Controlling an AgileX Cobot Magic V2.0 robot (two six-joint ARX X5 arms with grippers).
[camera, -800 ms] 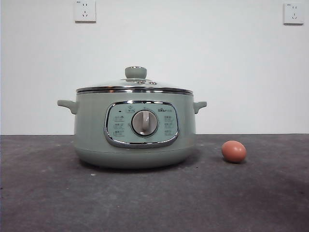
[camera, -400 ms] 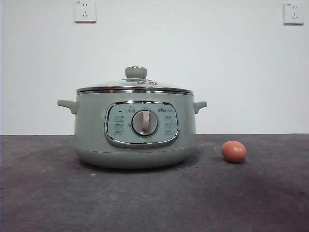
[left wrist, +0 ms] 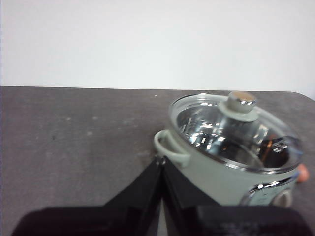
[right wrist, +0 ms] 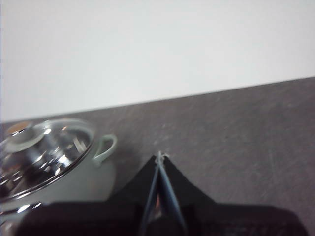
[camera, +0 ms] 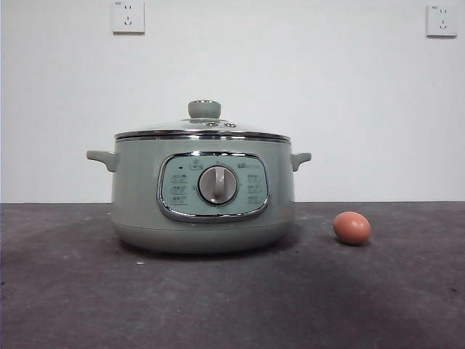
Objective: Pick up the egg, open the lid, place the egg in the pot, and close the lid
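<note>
The sage-green pot (camera: 203, 196) stands in the middle of the dark table, and the glass lid (camera: 203, 129) with its green knob rests shut on it. To its right the brown-orange egg (camera: 352, 227) lies on the table, apart from the pot. Neither arm appears in the front view. In the left wrist view my left gripper (left wrist: 161, 160) is shut and empty, above the table beside the pot (left wrist: 231, 167) near one side handle; a sliver of the egg (left wrist: 303, 172) peeks out behind the pot. My right gripper (right wrist: 160, 156) is shut and empty, off the pot's (right wrist: 54, 162) other handle.
A white wall with two power sockets (camera: 128, 16) (camera: 442, 19) stands behind the table. The dark grey table top (camera: 232, 298) stretches in front of the pot and to both sides.
</note>
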